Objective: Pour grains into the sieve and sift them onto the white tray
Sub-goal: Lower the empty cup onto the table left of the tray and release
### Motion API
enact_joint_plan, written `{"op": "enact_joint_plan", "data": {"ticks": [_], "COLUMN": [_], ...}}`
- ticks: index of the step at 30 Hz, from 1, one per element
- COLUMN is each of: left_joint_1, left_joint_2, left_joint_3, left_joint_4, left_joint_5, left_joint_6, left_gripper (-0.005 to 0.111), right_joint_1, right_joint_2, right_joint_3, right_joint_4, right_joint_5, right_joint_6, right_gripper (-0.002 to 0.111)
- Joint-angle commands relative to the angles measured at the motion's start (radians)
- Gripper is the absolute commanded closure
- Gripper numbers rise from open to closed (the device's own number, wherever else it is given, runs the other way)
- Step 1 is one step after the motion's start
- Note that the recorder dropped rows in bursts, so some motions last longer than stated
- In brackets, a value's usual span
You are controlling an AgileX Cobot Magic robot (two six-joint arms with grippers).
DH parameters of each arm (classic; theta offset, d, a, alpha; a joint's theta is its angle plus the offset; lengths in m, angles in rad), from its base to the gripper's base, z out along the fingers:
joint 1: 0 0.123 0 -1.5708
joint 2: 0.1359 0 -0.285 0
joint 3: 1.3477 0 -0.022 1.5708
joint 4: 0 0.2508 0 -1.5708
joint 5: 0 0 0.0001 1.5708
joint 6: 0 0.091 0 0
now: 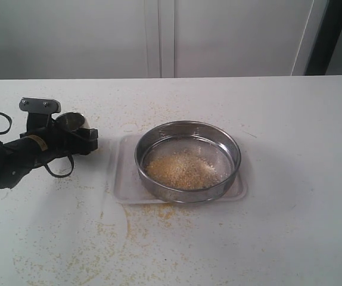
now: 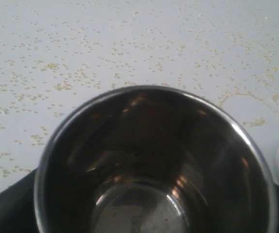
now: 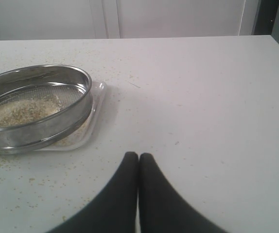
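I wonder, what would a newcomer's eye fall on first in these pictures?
First, the wide steel sieve at the table's middle, resting on the white tray with a pale heap of grains on its mesh. To its left, the left arm holds an empty steel cup. Stray grains speckle the white table nearer the camera.

empty steel cup [image 1: 71,121], white table [image 1: 290,226]
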Motion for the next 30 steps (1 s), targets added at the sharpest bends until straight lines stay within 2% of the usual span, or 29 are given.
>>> {"op": "enact_joint_plan", "data": {"ticks": [1,3,7,16,26,30], "left_joint_1": [0.001,0.001,0.001,0.001,0.001,0.001], "left_joint_2": [0.007,0.007,0.007,-0.046,-0.147,-0.198], "left_joint_3": [0.003,0.003,0.003,0.003,0.003,0.003], "left_joint_4": [0.005,0.007,0.017,0.082,0.082,0.082], "left_joint_5": [0.016,-0.014,-0.080,-0.070,0.028,0.030], "left_joint_6": [0.006,0.006,0.006,0.006,0.024,0.088], "left_gripper": [0.043,0.030,0.020,0.019,0.019,0.019], "right_joint_1": [0.003,0.003,0.003,0.003,0.003,0.003], "right_joint_2": [-0.007,-0.007,-0.007,-0.007,-0.007,-0.007], "right_joint_3": [0.005,0.005,0.005,0.005,0.005,0.005], "right_joint_4": [0.000,0.000,0.000,0.000,0.000,0.000], "right_joint_5": [-0.004,-0.004,-0.004,-0.004,-0.004,-0.004], "right_joint_6": [0.002,0.002,0.002,0.002,0.002,0.002], "right_gripper": [0.108,0.108,0.108,0.108,0.108,0.108]}}
